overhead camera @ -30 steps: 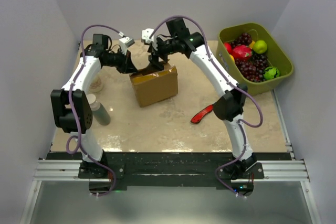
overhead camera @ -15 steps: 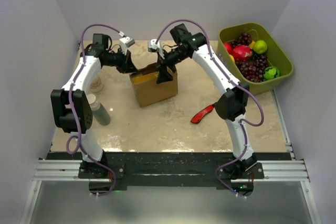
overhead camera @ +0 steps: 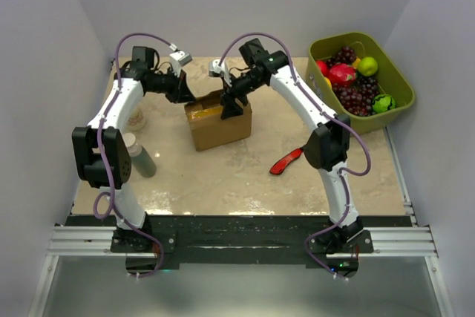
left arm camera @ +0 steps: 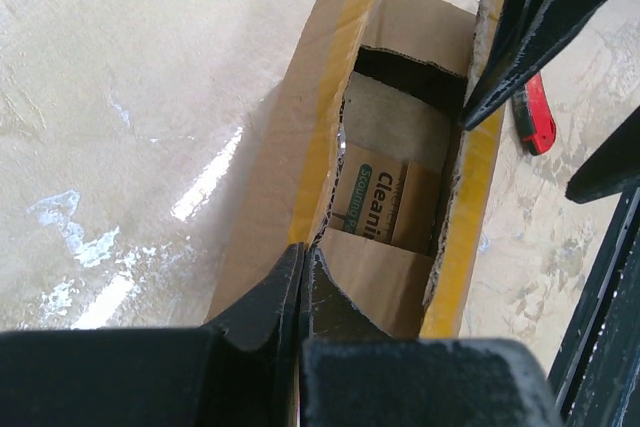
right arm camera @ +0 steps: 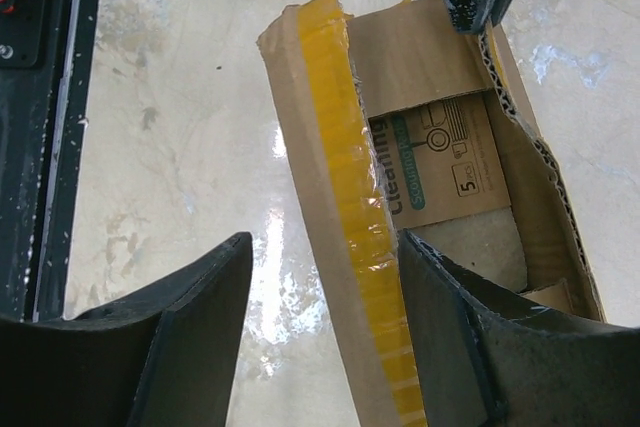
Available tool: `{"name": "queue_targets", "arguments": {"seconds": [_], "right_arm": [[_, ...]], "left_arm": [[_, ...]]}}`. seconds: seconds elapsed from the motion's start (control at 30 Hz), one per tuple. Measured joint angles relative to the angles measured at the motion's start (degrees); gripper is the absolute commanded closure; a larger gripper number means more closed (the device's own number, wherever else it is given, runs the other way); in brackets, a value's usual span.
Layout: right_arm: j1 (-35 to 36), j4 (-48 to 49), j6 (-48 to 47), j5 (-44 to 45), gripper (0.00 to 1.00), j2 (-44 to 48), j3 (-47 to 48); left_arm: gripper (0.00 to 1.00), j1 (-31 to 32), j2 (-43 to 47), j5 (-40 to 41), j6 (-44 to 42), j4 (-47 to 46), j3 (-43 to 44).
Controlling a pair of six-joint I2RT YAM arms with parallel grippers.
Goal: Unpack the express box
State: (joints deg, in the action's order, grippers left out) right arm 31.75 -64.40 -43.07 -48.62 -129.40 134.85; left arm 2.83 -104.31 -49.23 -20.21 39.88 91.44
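surface: beige marbled top (overhead camera: 223,176), glossy glare patches, black rail along its bottom-of-frame edge
room: plain grey walls (overhead camera: 223,5) close on left, back and right
express box: (overhead camera: 218,119) upper middle of frame, well in from every surface edge, top flaps up, printed pack (right arm camera: 440,162) visible inside
left pincer: (overhead camera: 187,94) clenched, tips at the box's left flap edge; cannot tell if cardboard is pinched
right pincer: (overhead camera: 228,105) released, jaws apart either side of the yellow-taped flap (right arm camera: 350,167)
edges: green bin (overhead camera: 365,124) at upper right corner; grey bottle (overhead camera: 141,157) near left edge
open room: lower middle of frame, only a red tool (overhead camera: 286,161) to its right
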Motion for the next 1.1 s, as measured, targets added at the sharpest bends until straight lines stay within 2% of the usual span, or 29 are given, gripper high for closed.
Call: {"name": "queue_targets", "arguments": {"seconds": [0.1,0.2,0.3,0.33,0.4,0.47,0.63,0.7,0.73,0.77,0.87,1.0,1.1], "right_arm": [[0.0,1.8,0.9,1.0,0.25,0.0,-1.0],[0.0,4.8,1.7,2.3,0.25,0.0,-3.1],[0.0,6.7,2.3,4.0,0.33,0.0,-4.9],[0.0,6.8,2.4,4.2,0.40,0.0,-4.9],[0.0,6.6,2.2,4.2,0.49,0.0,-4.2],[0.0,5.4,1.8,4.2,0.62,-0.1,-2.9],[0.0,4.9,0.9,4.1,0.70,1.2,-4.1],[0.6,6.7,-0.9,4.2,0.73,4.8,-10.6],[1.0,6.9,-2.0,4.6,0.77,6.4,-13.0],[1.6,7.7,-3.8,5.6,0.91,8.8,-16.4],[4.7,8.8,-9.2,10.2,1.00,16.1,-25.4],[8.3,17.9,-12.1,15.8,1.00,25.2,-39.3],[10.1,30.4,-13.6,22.3,1.00,33.6,-52.8]], "left_arm": [[1.00,0.2,0.0,0.2,-0.3,0.1,0.1],[1.00,0.3,0.0,0.3,-0.4,0.2,0.1],[1.00,0.5,0.0,0.6,-0.4,0.3,0.1],[1.00,0.5,0.0,0.7,-0.4,0.3,0.1],[1.00,0.7,0.0,0.8,-0.4,0.3,0.1],[1.00,0.8,0.0,1.1,-0.4,0.2,0.1],[1.00,0.9,0.0,1.5,-0.2,0.0,0.1],[1.00,1.0,0.0,1.0,0.2,0.0,0.1],[1.00,1.0,0.0,0.6,0.4,-0.1,0.1],[1.00,1.1,0.0,0.3,0.9,-0.2,0.1],[1.00,1.1,0.0,0.2,1.9,-0.8,0.0],[1.00,1.4,0.0,-1.1,3.2,-1.3,0.0],[1.00,1.6,-0.1,-2.1,4.0,-1.4,-0.2]]}}
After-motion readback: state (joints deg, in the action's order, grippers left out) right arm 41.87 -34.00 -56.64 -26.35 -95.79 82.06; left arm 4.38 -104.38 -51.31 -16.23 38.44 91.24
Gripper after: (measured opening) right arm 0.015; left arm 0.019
